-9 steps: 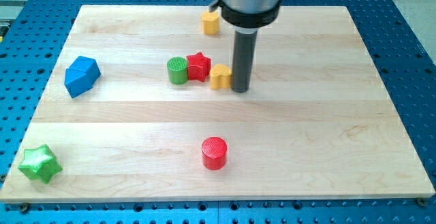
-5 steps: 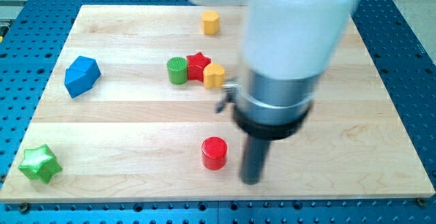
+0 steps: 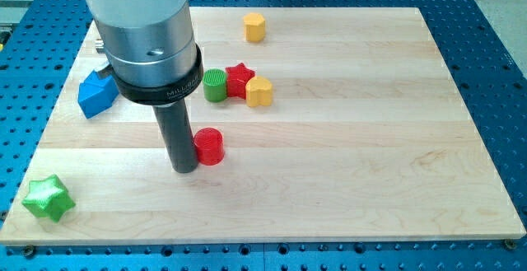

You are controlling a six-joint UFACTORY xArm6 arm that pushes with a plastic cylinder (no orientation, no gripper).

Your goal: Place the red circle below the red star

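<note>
The red circle point(image 3: 209, 146) lies on the wooden board point(image 3: 370, 139), left of centre and below the cluster of blocks. The red star point(image 3: 240, 80) sits higher up, with a green cylinder point(image 3: 215, 85) touching its left and a yellow block point(image 3: 259, 91) touching its lower right. My tip point(image 3: 184, 169) rests on the board just left of the red circle, touching or almost touching its left side. The rod and arm body rise toward the view's top left.
A blue block point(image 3: 93, 94) lies at the left, partly hidden behind the arm. A green star point(image 3: 46, 198) sits at the bottom left corner. A second yellow block point(image 3: 254, 26) is near the top edge.
My tip swept from right of the yellow block down to the bottom, then to the left. The red circle has moved up and to the left.
</note>
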